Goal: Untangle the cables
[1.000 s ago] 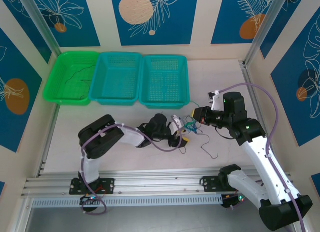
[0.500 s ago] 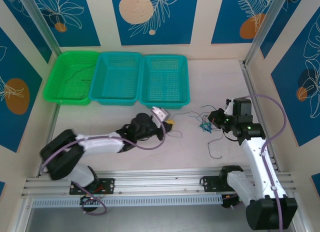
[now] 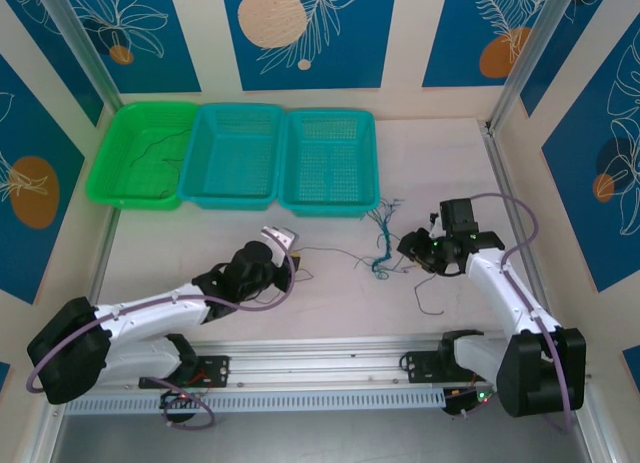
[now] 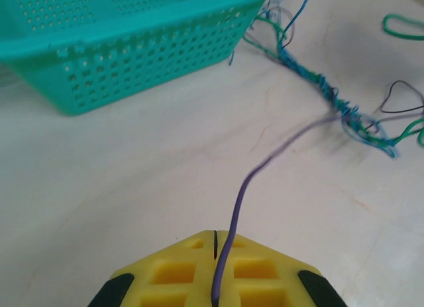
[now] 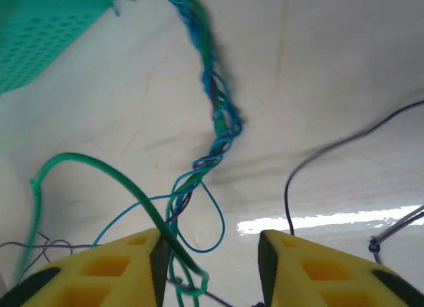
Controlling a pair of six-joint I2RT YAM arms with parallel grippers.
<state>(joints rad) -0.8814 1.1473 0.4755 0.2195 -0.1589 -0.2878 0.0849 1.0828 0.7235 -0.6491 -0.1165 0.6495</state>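
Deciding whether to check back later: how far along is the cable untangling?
Done: one dark wire lies in the green basket. In hand: the left gripper is shut on a purple wire leading to the knot; the right gripper is open beside it. Left: the blue-green knot is not yet undone.

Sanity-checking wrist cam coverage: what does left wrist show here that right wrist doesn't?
Left wrist, not right wrist: the left gripper shut on a purple wire that runs from its fingertips up to the tangle.
Right wrist, not left wrist: the right gripper, jaws apart, with a green wire crossing one finger and thin strands hanging in the gap.
Both: the twisted blue-green bundle, a teal basket beside it, and the pale table.
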